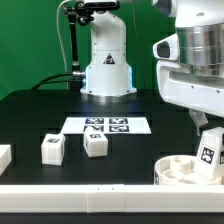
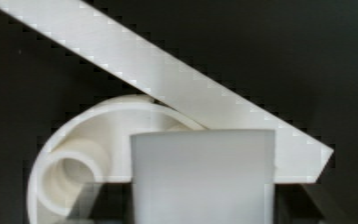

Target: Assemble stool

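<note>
At the exterior view's left, two loose leg blocks (image 1: 52,148) (image 1: 95,143) lay on the table (image 1: 30,120) before the marker board (image 1: 105,125). Rightward, the fingers (image 1: 197,122) gripped a third leg block (image 1: 210,150) just over the seat disc (image 1: 180,172). No leg looked fitted yet, so most of the assembly remained.

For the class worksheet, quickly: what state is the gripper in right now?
Gripper: closed, holding a white leg block.
</note>
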`<act>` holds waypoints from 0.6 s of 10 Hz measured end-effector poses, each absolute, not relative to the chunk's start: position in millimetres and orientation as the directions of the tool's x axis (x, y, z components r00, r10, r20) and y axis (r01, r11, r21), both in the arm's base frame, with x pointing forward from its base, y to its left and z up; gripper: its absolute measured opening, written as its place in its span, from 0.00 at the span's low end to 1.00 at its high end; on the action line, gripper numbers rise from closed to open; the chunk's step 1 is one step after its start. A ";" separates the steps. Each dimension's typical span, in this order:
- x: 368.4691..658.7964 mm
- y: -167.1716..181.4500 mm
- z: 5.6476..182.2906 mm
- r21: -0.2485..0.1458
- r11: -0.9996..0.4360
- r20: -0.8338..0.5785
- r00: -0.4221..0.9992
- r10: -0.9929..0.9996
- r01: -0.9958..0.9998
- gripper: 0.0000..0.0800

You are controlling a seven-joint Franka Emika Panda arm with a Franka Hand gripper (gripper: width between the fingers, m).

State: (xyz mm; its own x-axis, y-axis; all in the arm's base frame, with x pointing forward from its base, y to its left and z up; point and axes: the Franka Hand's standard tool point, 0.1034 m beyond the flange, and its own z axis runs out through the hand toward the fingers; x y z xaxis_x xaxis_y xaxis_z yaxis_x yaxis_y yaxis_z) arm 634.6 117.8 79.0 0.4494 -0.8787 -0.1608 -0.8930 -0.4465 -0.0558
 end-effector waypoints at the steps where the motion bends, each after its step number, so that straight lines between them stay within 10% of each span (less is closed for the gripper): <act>1: 634.6 118.3 79.0 -0.052 -0.427 -0.163 0.430 -0.888 -0.903 0.42; 6: 632.0 111.4 79.7 -0.063 0.156 -0.242 -0.136 -0.961 -0.986 0.42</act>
State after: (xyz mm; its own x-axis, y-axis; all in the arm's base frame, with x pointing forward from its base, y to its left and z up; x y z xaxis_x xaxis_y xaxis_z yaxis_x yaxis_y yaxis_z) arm 632.0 111.4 79.7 -0.1363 -0.9606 -0.2423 -0.9858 0.1558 -0.0633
